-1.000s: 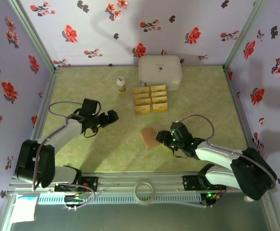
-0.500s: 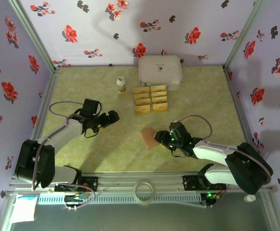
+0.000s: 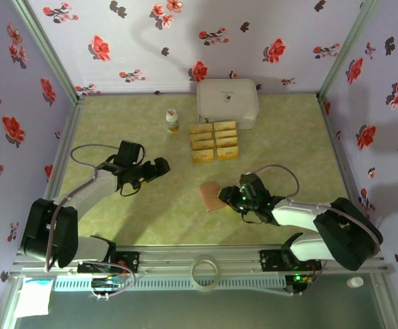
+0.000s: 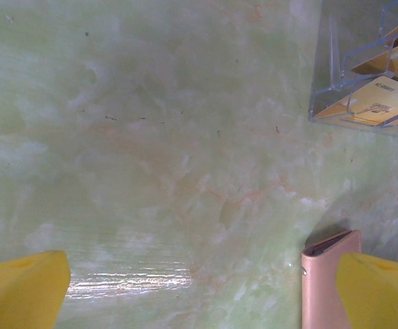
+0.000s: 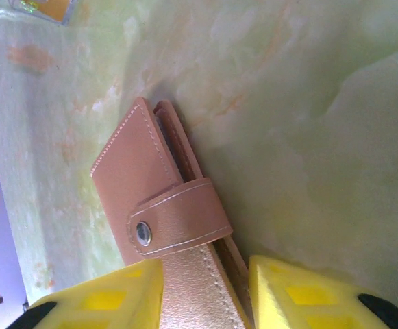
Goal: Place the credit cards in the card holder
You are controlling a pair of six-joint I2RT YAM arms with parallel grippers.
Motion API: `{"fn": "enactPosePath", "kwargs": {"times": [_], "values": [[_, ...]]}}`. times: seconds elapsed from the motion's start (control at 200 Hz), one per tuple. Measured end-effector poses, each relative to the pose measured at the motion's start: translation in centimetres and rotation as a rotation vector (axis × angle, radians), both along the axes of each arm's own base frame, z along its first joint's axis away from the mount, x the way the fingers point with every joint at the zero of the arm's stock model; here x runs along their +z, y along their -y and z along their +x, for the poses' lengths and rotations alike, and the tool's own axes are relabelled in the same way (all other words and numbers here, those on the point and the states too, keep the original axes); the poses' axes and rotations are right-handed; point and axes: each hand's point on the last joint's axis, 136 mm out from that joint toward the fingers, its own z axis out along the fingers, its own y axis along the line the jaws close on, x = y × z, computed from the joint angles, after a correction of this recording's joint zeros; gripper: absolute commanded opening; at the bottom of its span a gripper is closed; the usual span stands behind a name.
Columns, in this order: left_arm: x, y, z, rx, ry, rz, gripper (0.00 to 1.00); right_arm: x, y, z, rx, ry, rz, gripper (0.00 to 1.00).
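The left arm rises from its base at the near left edge and bends at the elbow, its forearm stretched rightward over the worktop (image 3: 116, 130). The left tool (image 3: 159, 166) points right with its jaws spread wide; in the left wrist view its two yellow fingers (image 4: 22, 288) sit at opposite bottom corners. The right arm lies low, reaching leftward from its base toward the middle. The right tool (image 3: 226, 196) has its jaws narrowed, with one yellow finger close on each side of the card holder (image 5: 164, 199). Whether the pads press it cannot be told.
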Motion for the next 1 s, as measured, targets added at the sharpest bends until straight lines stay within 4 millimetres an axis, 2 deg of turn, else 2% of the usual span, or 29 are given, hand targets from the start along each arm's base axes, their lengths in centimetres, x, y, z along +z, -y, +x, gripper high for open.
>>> {"fn": "enactPosePath", "kwargs": {"times": [0.16,0.37,0.735,1.0], "values": [[0.0,0.0,0.0,0.000,0.000,0.000,1.00,-0.5,-0.1,0.0,-0.009,-0.013,0.013,0.24],[0.0,0.0,0.0,0.002,-0.001,-0.001,1.00,-0.8,-0.3,0.0,-0.023,-0.020,0.046,0.00],[0.0,0.1,0.0,0.000,-0.001,-0.001,1.00,-0.2,-0.8,0.3,-0.023,-0.004,0.085,0.00],[0.0,0.5,-0.3,-0.014,-0.001,-0.001,1.00,1.7,-0.9,0.4,-0.021,0.037,0.119,0.00]]}}
